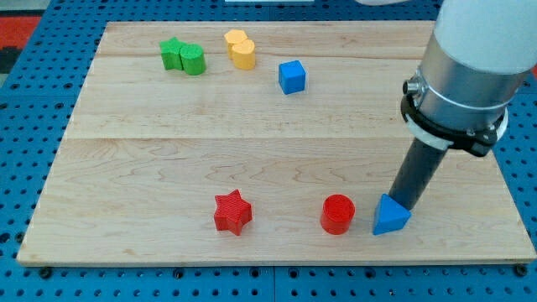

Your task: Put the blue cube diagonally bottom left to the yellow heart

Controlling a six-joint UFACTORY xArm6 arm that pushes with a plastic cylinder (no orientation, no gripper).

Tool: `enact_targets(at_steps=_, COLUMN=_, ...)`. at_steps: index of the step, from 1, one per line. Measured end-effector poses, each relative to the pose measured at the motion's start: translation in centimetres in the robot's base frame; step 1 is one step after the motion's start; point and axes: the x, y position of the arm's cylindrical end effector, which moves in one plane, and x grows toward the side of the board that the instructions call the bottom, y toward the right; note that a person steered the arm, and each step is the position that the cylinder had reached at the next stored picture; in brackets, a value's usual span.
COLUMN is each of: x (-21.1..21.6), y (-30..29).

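Note:
The blue cube [292, 76] sits near the view's top, right of centre. The yellow heart [240, 48] lies to its upper left, a short gap away. My tip [397, 201] is far from both, at the view's lower right, touching the top of a blue triangular block [391, 216].
A green block [183, 56] lies at the view's top left, left of the yellow heart. A red star [232, 211] and a red cylinder [337, 214] lie near the view's bottom edge, left of the blue triangle. The wooden board [126, 168] rests on a blue pegboard.

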Motion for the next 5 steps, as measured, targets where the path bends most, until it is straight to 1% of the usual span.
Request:
enact_targets(at_steps=1, x=-3.7, y=1.4)
enact_targets(at_steps=2, x=-14.9, y=2.7)
enact_targets(at_steps=3, x=-21.4, y=-0.6)
enact_targets(at_steps=4, x=-24.7, y=-4.2)
enact_targets(at_steps=5, x=-24.0, y=-14.3)
